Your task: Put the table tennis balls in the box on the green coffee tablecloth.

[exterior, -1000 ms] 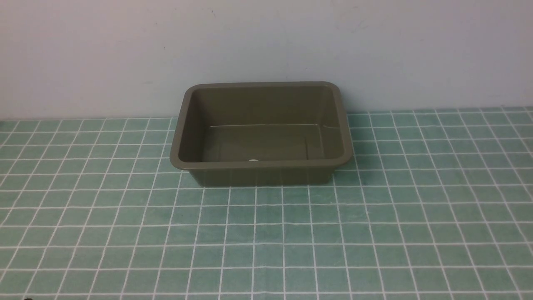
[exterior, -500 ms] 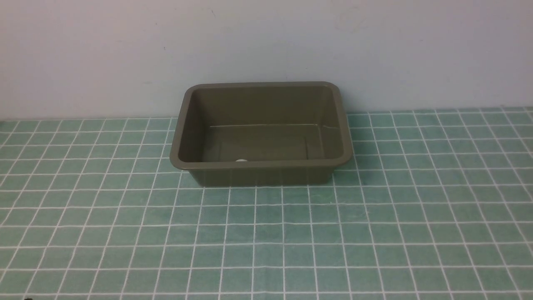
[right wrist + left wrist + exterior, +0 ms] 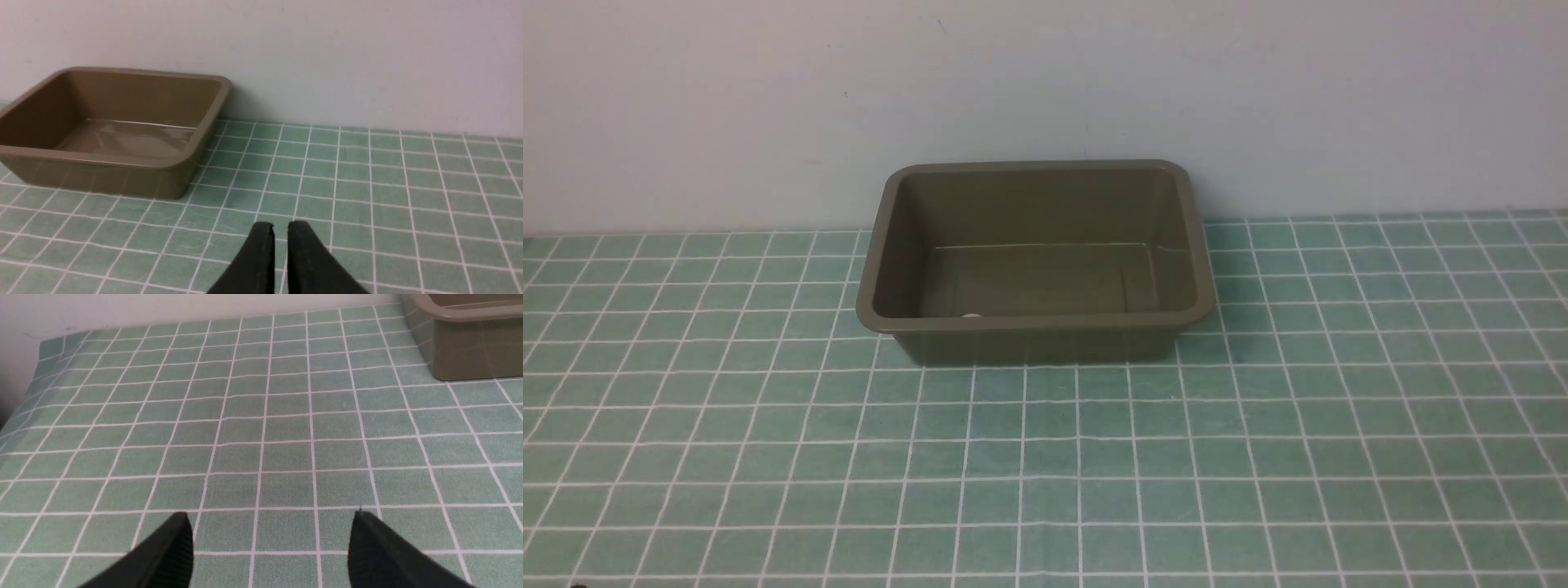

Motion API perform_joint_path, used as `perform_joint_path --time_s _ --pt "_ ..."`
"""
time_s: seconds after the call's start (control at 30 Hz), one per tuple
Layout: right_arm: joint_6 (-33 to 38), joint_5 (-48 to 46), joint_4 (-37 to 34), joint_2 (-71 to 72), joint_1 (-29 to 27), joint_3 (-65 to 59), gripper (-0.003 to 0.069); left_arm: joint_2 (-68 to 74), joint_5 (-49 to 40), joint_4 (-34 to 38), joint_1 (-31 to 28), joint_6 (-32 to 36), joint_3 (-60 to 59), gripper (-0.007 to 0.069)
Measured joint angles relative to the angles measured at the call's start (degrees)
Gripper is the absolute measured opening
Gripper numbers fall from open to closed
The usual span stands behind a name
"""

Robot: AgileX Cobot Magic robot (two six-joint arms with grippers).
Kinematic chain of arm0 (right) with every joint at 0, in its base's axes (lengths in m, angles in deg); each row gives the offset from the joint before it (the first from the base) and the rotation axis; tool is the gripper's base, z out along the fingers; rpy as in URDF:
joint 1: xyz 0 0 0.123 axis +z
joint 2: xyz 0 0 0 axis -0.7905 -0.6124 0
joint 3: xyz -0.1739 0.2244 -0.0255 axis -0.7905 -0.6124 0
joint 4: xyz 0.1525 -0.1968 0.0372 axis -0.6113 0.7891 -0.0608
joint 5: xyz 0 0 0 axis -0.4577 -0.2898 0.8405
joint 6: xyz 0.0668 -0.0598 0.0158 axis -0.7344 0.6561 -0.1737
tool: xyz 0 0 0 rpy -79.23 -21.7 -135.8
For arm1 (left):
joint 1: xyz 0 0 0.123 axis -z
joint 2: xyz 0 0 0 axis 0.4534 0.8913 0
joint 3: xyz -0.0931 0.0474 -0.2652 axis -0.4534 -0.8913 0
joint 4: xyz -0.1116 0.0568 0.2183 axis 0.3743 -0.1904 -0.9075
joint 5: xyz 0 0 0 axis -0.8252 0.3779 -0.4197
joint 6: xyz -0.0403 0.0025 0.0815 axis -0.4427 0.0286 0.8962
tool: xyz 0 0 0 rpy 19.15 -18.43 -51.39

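Down inside the box (image 3: 1035,175), hard against its near wall and toward the left corner, sits the table tennis ball (image 3: 971,315). Only a small white sliver of it shows over the near rim in the front view; the rest is hidden by the wall. Neither wrist view shows the ball at all, since the near wall blocks the near part of the floor of the tub from both.

That box is an olive-brown plastic tub with rounded corners, a flared rim and sloping walls, lidless, standing upright with its long side facing the robot. Its back edge is close to the pale wall (image 3: 1045,82) behind the table. Apart from the ball, the glossy floor of the tub shows only reflections.

Under it lies the green coffee tablecloth (image 3: 1045,457), teal with thin white lines in small squares, spread flat over the whole table as far as can be seen. At the far left it folds down over the table edge, visible from the left wrist view.

Neither arm appears in the front view. From its own wrist camera, the left gripper (image 3: 269,539) hangs over bare cloth with its two dark fingers spread wide and nothing between them; the box is off to one side, well apart. The right gripper (image 3: 281,234) has its fingers drawn together to a thin slit, holding nothing, above the cloth near the box's right end.
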Motion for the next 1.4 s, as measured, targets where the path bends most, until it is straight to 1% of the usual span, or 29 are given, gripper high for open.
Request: perform_joint_path --time_s 0.2,0.33,0.5,0.77,1.4 --pt "0.0 11.0 -0.9 0.0 -0.1 -10.8 0.0044 0.0 0.0 0.0 0.0 0.0 0.0 0.0461" --pt "0.0 13.5 -0.9 0.0 -0.3 -14.7 0.0044 0.0 0.0 0.0 0.0 0.0 0.0 0.0461" --pt "0.0 13.4 -0.9 0.0 -0.3 -15.8 0.0044 0.0 0.0 0.0 0.0 0.0 0.0 0.0461" --pt "0.2 9.6 1.6 0.0 -0.3 -15.8 0.0044 0.0 0.0 0.0 0.0 0.0 0.0 0.0461" --pt "0.2 9.2 1.9 0.0 -0.3 -15.8 0.0044 0.0 0.0 0.0 0.0 0.0 0.0 0.0461"
